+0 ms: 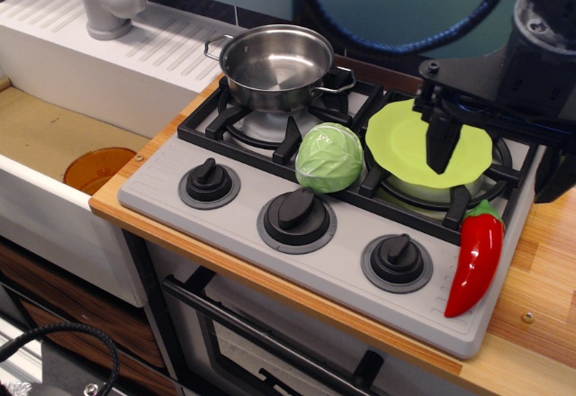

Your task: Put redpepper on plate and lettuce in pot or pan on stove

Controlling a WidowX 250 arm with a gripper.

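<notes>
Your black gripper hangs over the flat lime-green plate, its opening hidden from you, while the glossy red chili pepper waits on the grey stove's front corner.

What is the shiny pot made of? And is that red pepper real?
The pot looks like polished steel: it is silvery and mirrors the light inside. The red pepper seems to be a plastic toy, not real: its skin is very smooth and glossy with hard bright highlights. I cannot be sure by look alone.
</notes>
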